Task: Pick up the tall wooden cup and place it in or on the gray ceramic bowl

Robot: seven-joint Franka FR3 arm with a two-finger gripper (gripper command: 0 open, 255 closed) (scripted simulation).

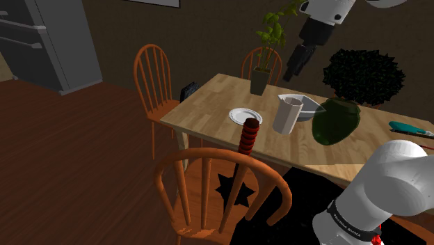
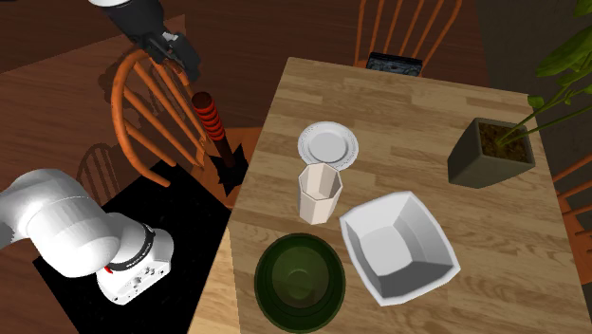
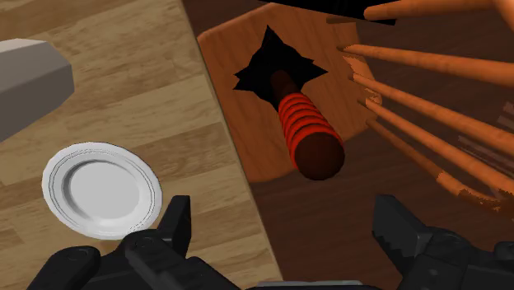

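Note:
The tall cup (image 1: 286,113) (image 2: 318,194) is drawn pale beige with faceted sides and stands upright near the table's edge. A white-grey square bowl (image 1: 309,106) (image 2: 398,245) sits right beside it. My gripper (image 1: 291,69) (image 2: 188,66) (image 3: 284,239) hangs open and empty, high up. In the second exterior view it is off the table's edge, above an orange chair (image 2: 142,104). Below the spread fingers I see a white plate (image 3: 100,189) on the table and a red-ribbed dark rod (image 3: 305,128) sticking up through the chair seat.
A dark green bowl (image 2: 299,280) stands next to the cup. A potted plant (image 2: 489,152) is at the far side and a dark flat device (image 2: 394,64) at the table's end. Orange chairs (image 1: 222,188) ring the table. A grey fridge (image 1: 49,42) stands far off.

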